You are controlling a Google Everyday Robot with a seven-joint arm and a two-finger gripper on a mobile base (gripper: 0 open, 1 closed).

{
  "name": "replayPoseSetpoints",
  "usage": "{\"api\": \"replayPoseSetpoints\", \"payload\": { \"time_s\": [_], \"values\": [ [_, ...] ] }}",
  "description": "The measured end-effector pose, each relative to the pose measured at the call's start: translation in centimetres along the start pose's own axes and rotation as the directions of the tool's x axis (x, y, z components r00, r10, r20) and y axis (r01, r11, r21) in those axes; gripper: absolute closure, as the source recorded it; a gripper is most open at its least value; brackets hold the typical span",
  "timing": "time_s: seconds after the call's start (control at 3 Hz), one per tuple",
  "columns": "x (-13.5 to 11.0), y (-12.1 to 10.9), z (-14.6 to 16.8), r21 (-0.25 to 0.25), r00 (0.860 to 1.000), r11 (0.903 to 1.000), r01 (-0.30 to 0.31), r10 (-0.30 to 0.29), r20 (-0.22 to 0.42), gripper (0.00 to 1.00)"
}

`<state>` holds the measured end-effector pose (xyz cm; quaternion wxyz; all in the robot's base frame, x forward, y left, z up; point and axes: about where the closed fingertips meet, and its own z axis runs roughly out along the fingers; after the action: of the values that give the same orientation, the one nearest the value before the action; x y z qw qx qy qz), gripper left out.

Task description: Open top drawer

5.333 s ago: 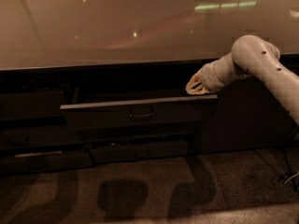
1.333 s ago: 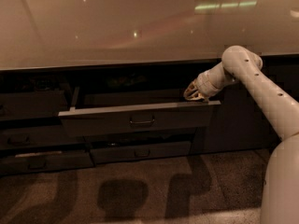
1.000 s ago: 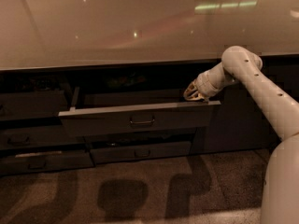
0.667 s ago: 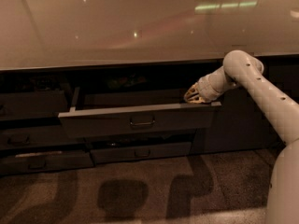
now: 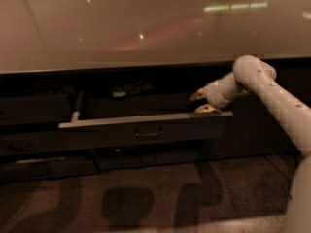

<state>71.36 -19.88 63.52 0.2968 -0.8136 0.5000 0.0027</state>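
Reaching in from 4 o'clock, the pale arm (image 5: 272,93) has its gripper (image 5: 203,102) at the 3 o'clock end of the top drawer (image 5: 107,132), on or just above the front's upper edge; it is spread wide and does not have hold of that edge. The drawer stands pulled out beneath the glossy countertop (image 5: 146,28), its front just below centre, with a small handle (image 5: 148,131) at its middle and a pale side rail (image 5: 76,108) running back at 9 o'clock. Slimmer drawer fronts (image 5: 48,168) sit below at 7 o'clock.
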Motion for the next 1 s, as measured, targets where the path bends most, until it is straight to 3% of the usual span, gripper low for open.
{"api": "replayPoseSetpoints", "payload": {
  "time_s": [0.33,1.0],
  "values": [
    [-0.5,-0.53,-0.16,0.0,1.0,1.0,0.0,0.0,0.0,0.0],
    [-1.17,-1.04,0.34,0.0,1.0,1.0,0.0,0.0,0.0,0.0]
  ]
}}
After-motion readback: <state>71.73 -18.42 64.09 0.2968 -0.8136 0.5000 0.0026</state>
